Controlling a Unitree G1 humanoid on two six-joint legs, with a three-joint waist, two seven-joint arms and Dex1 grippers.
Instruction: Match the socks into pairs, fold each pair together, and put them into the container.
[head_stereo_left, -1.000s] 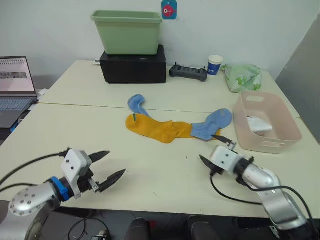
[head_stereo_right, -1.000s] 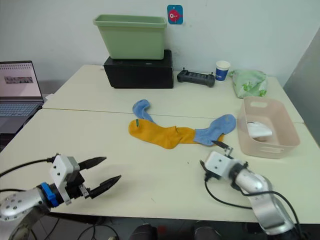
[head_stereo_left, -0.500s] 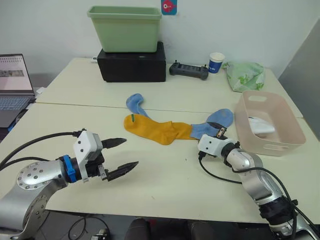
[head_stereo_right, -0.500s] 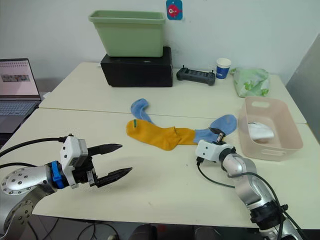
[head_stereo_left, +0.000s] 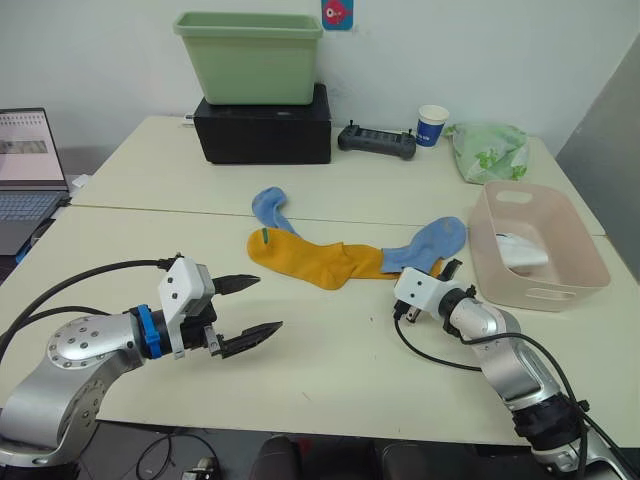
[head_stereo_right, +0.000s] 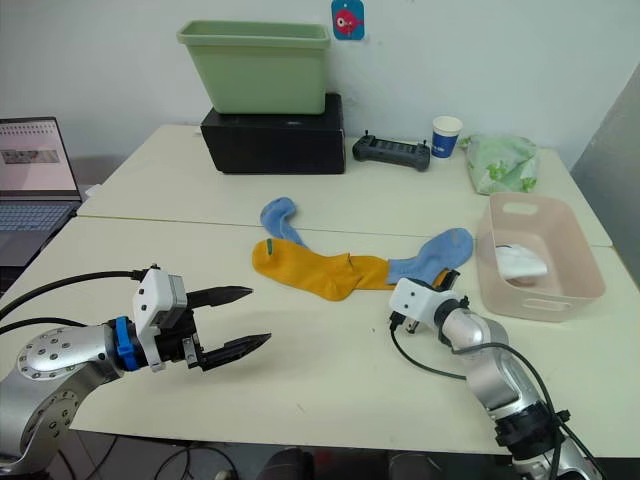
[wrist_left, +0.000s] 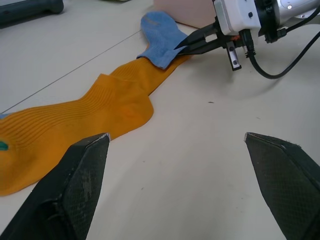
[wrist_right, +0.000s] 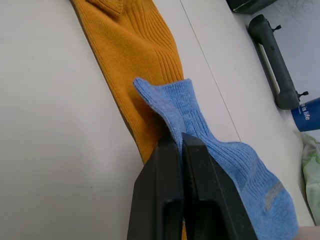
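A light blue sock (head_stereo_left: 432, 243) lies right of centre, its cuff over the end of the mustard-yellow socks (head_stereo_left: 310, 258). My right gripper (head_stereo_left: 448, 270) is shut on that cuff; the right wrist view has the blue edge (wrist_right: 165, 107) pinched between the closed fingers (wrist_right: 167, 165). A second light blue sock (head_stereo_left: 270, 208) lies curled behind the yellow ones. The pink container (head_stereo_left: 575, 262) stands at the right with a white sock (head_stereo_left: 520, 250) inside. My left gripper (head_stereo_left: 252, 306) hovers open over bare table, left of the yellow socks (wrist_left: 75, 130).
At the back stand a green tub (head_stereo_left: 250, 55) on a black box (head_stereo_left: 262, 130), a black controller (head_stereo_left: 377, 141), a paper cup (head_stereo_left: 432, 125) and a pale green cloth bundle (head_stereo_left: 487, 150). A laptop (head_stereo_left: 25, 160) sits at the far left.
My right gripper moved up to the blue sock's cuff and closed on it. My left arm pushed forward a little, fingers still spread.
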